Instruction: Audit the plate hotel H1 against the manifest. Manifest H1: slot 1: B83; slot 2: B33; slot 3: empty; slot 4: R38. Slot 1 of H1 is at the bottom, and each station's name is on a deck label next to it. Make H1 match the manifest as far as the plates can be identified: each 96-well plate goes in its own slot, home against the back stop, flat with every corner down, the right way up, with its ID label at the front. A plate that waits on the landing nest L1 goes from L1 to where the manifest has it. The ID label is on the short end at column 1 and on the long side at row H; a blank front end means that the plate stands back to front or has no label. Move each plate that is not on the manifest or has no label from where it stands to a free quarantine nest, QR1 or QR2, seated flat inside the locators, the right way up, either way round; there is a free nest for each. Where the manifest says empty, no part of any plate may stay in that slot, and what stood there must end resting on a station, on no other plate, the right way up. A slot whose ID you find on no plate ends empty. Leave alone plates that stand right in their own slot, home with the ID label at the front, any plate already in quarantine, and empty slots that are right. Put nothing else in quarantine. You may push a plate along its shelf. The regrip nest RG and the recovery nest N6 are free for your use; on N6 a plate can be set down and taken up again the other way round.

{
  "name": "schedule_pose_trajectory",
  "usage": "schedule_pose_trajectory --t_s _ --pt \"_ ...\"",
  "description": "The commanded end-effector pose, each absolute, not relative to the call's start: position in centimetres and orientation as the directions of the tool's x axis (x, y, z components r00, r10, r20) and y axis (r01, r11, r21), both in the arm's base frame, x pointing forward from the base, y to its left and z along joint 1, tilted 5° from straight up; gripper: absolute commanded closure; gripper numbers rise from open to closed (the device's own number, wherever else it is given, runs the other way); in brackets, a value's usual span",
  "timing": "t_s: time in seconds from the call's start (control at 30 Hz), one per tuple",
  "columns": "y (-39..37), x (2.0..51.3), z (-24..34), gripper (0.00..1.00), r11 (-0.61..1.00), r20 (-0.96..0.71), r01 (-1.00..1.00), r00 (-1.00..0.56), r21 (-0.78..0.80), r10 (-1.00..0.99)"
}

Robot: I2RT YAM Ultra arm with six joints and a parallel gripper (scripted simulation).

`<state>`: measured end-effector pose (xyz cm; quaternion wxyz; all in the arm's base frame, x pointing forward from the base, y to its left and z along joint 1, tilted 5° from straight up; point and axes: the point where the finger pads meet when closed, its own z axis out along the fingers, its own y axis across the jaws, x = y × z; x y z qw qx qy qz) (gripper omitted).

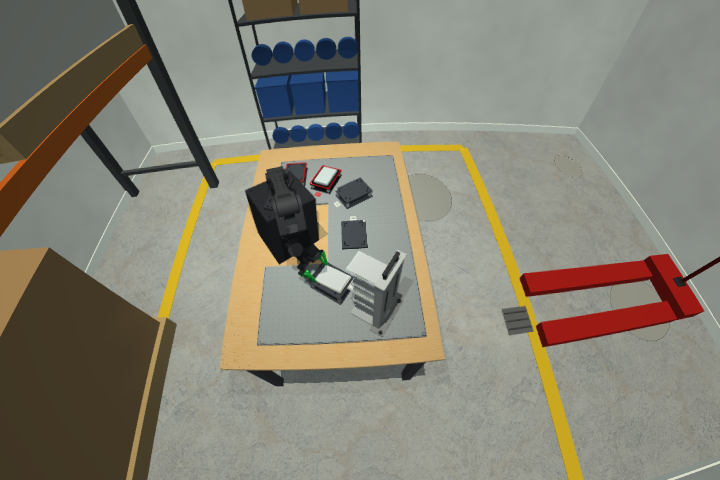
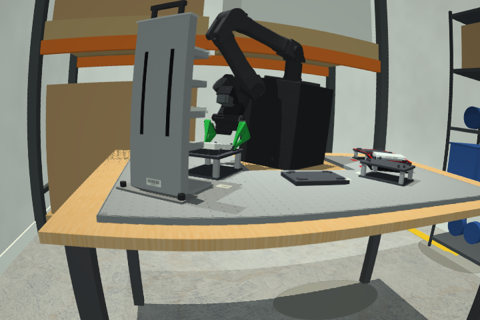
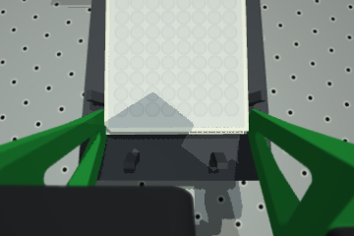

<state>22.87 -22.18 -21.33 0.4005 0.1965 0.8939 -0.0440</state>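
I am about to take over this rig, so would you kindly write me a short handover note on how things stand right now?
Gripper: closed, holding the plate; its green fingers straddle the near end of the white plate.
Plate: lies flat on the raised dark nest right in front of the plate tower.
Elsewhere: one white plate already sits in a red-edged nest; the other red-edged nest, the flat dark nest and the raised nest look free.
Done: the plate is set down here, still gripped.
Left: move it into its slot; the tower's contents cannot be read from these views.

White plate (image 3: 175, 64), green fingers, black nest (image 3: 175, 157), grey dotted deck (image 3: 313, 64)
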Motion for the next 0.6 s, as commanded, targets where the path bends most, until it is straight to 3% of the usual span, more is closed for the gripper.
schedule_pose_trajectory --t_s 0.0,0.03,0.07,0.57 --pt "-22.18 22.79 -21.3 0.07 0.919 -0.733 0.387 -0.602 0.081 0.318" --pt "-22.18 22.79 -21.3 0.07 0.919 -0.733 0.387 -0.602 0.081 0.318" --pt "-22.18 22.79 -21.3 0.0 0.919 -0.733 0.387 -0.602 0.081 0.318" --pt "-21.9 22.37 -20.83 0.0 0.917 -0.725 0.39 -0.605 0.09 0.328"
